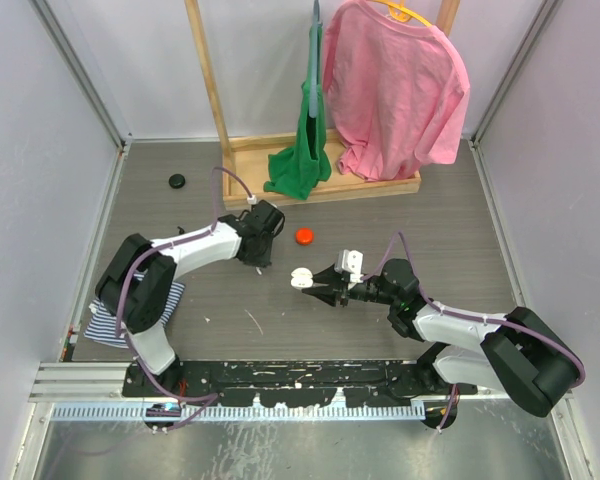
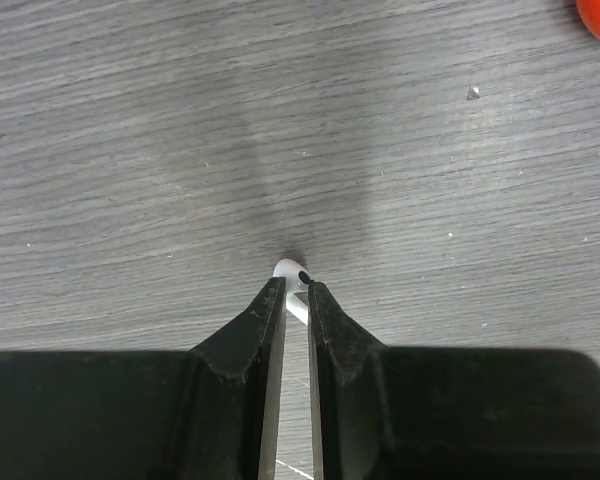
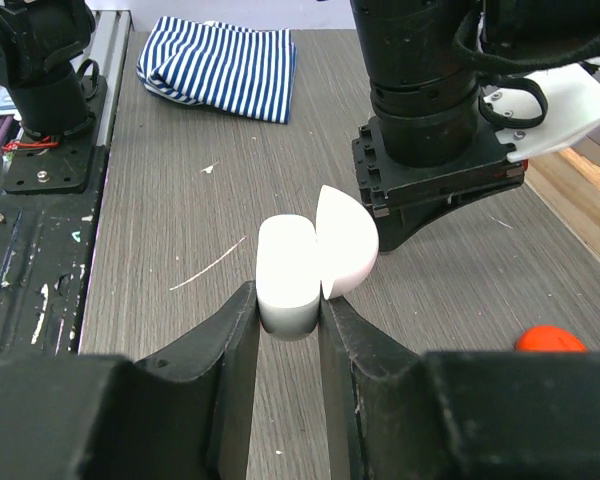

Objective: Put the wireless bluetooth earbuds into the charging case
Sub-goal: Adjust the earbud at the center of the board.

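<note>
Left end effector (image 2: 293, 287): jaws nearly together, still empty, with a white wireless earbud (image 2: 289, 270) on the tabletop just beyond the tips. Only the rounded head and a bit of the stem show between them.

Right end effector (image 3: 287, 303): clamped on a white rounded plastic charging case (image 3: 284, 268), one finger on each side of the base. The case's hinged lid (image 3: 346, 246) stands open, at 2 o'clock from the base in the right wrist view. I can't see inside the case.

Overhead, the case sits mid-tabletop and the left end effector is near it at 10 o'clock, not touching.

- Small orange-red round cap (image 1: 304, 236): 12 o'clock from the case, near it, flat on the grey wood-grain tabletop (image 1: 450, 230).
- Small black round disc (image 1: 177, 181): well apart, at 10 o'clock.
- Folded blue-and-white striped cloth (image 1: 105, 322): 8 o'clock, by the left arm's base.
- Light wooden garment rack (image 1: 206, 80): far edge, 12 o'clock. A pink T-shirt (image 1: 400, 90) hangs from it, and a green garment (image 1: 305, 150) beside that slumps onto the rack's base.
</note>
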Robot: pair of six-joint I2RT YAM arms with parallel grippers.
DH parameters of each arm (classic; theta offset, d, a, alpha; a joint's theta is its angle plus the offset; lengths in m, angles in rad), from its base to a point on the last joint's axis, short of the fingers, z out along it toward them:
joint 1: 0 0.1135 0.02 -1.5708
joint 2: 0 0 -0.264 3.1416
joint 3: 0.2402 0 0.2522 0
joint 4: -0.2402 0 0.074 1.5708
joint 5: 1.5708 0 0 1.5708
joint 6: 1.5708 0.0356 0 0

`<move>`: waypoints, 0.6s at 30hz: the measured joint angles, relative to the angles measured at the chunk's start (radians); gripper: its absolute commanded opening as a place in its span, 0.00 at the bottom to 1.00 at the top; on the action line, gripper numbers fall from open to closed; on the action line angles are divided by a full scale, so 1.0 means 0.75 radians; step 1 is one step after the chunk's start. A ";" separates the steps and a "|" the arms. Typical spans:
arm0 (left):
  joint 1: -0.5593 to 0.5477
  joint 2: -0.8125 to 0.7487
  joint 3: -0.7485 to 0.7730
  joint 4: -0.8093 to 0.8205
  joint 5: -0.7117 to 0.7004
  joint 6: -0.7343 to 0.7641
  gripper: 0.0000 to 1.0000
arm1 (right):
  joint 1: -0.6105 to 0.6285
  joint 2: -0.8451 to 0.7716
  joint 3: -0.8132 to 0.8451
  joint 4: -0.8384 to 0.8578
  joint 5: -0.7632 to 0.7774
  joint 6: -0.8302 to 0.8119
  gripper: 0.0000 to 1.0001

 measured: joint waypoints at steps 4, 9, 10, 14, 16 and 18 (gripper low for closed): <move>-0.031 0.047 0.065 -0.066 -0.055 0.010 0.16 | 0.002 0.005 0.003 -0.001 0.000 0.000 0.15; -0.087 0.109 0.145 -0.166 -0.161 0.017 0.17 | 0.002 0.009 0.005 -0.001 0.000 0.000 0.15; -0.102 0.130 0.170 -0.193 -0.189 0.019 0.18 | 0.002 0.009 0.005 -0.001 0.000 0.000 0.15; -0.149 0.195 0.245 -0.273 -0.279 0.033 0.18 | 0.002 0.009 0.005 -0.001 0.000 0.000 0.15; -0.168 0.213 0.266 -0.299 -0.310 0.038 0.18 | 0.002 0.009 0.005 -0.002 0.000 0.000 0.15; -0.183 0.216 0.273 -0.315 -0.324 0.041 0.18 | 0.002 0.009 0.005 -0.001 0.000 0.000 0.15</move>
